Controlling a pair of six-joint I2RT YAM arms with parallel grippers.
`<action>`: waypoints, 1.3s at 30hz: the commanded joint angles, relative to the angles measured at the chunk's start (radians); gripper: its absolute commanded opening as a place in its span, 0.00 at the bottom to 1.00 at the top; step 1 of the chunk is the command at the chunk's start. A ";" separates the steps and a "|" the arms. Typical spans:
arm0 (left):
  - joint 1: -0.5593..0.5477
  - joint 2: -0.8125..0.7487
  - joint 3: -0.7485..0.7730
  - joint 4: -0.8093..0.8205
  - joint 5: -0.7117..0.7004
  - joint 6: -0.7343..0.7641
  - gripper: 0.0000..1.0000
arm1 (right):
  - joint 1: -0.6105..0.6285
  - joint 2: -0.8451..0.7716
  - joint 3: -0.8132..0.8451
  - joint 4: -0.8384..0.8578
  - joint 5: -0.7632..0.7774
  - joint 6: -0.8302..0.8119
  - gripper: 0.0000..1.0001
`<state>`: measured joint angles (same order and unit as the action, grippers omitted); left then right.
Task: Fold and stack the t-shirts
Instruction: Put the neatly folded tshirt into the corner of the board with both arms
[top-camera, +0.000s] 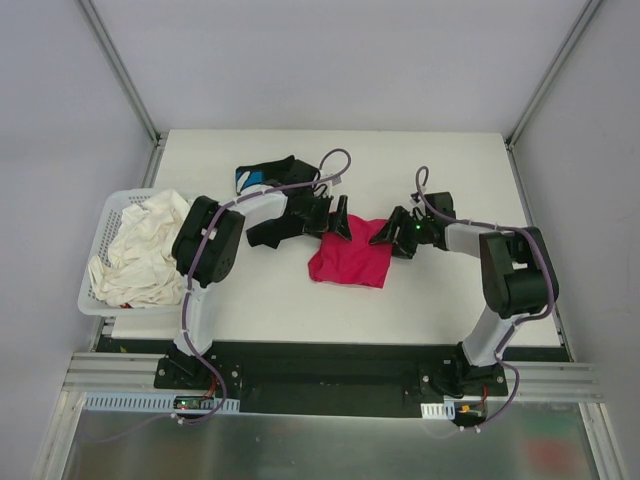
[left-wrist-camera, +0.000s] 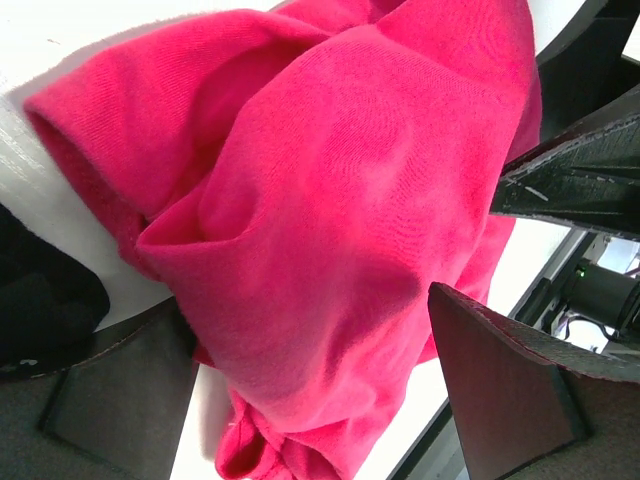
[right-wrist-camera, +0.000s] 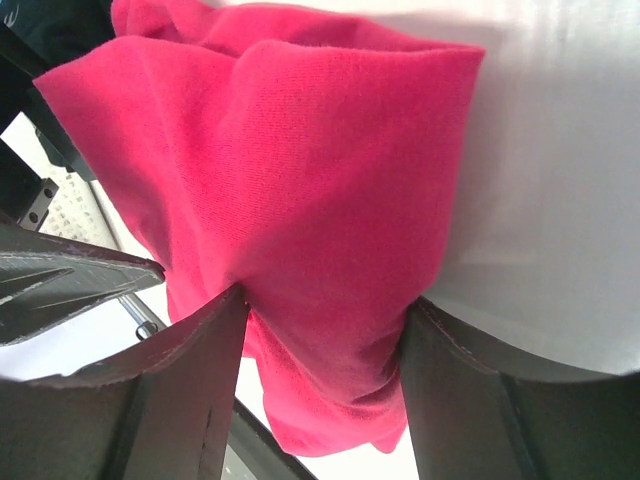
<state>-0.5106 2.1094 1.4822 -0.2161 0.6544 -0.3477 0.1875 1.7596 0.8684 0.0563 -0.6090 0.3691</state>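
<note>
The magenta-red t-shirt (top-camera: 350, 262) lies near the middle of the table (top-camera: 450, 170), slightly toward the near edge. It is bunched into a rough, rumpled square with soft folds and a raised ridge across its top. The black t-shirt (top-camera: 275, 170) lies crumpled, left of centre toward the far edge, well apart from the near edge. A blue-and-white print shows at its left end.

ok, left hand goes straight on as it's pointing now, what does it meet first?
The red shirt: it sits right between the open fingers of the left hand, so cloth comes first, probably the table just beneath. Depth unclear.
</note>
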 joint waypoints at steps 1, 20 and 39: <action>-0.014 0.005 -0.023 0.021 0.014 0.000 0.89 | 0.039 0.050 -0.002 0.005 0.034 0.004 0.62; -0.014 0.015 -0.025 0.075 0.036 -0.039 0.21 | 0.050 0.072 0.015 0.028 0.020 0.021 0.19; 0.024 -0.071 -0.025 0.104 -0.018 -0.051 0.00 | 0.124 0.100 0.221 -0.079 0.037 0.016 0.01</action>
<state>-0.5056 2.1258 1.4498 -0.1452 0.6666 -0.3969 0.2726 1.8450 0.9928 0.0082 -0.5793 0.3992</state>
